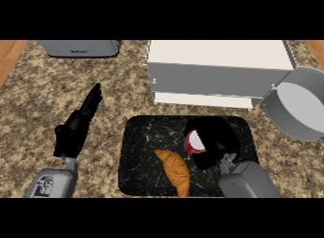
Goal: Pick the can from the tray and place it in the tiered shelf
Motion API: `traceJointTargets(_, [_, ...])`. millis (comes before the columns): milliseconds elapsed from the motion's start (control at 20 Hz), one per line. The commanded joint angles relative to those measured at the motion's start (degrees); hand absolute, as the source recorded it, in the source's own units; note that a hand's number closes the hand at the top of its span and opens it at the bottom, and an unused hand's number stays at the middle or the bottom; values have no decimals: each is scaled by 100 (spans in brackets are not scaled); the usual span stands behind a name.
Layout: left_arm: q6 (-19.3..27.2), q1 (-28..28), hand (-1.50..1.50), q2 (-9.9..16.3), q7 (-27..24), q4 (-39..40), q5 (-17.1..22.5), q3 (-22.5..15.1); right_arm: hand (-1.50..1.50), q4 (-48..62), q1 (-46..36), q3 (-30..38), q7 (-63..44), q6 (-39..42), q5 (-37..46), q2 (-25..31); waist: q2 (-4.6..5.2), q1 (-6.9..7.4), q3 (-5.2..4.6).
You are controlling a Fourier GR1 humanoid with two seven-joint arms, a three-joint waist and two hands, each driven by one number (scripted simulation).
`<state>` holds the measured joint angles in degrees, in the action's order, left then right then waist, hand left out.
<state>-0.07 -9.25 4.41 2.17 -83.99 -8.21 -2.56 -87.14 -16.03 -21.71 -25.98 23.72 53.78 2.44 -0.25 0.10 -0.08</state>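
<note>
We see the right hand curled round the can over the dark tray.

Only the can's red side and pale end show, peeking out at the left of our black fingers, right of the frame's centre and above the tray's right half. A croissant lies on the tray just below and left of the can, running down toward the tray's lower edge. The white tiered shelf stands above the tray, at the upper middle. A grey pot sits at the right, beside the shelf. Our left hand hangs over the speckled counter at the left, fingers straight, grasping nothing. A grey toaster rests at the upper left.
</note>
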Motion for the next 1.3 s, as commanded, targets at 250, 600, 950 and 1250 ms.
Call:
traceJointTargets(250, [-134,-224,0,-10,131,63,34,3,150,167,98,-1762,-2386,-1854,-153,-237,29,183,10])
traceJointTargets(600, [-36,-301,0,-169,-88,279,-158,-191,150,149,-876,-3029,-4610,-3281,-559,-238,47,350,5])
traceJointTargets(950, [-143,-335,0,-107,9,256,-76,-143,150,-430,-1582,-3022,-4729,-4998,-315,-240,6,339,6])
traceJointTargets(1250, [-188,-160,0,23,0,208,-10,-18,150,-709,-2138,-3032,-5451,-5141,384,-240,-65,236,-2])
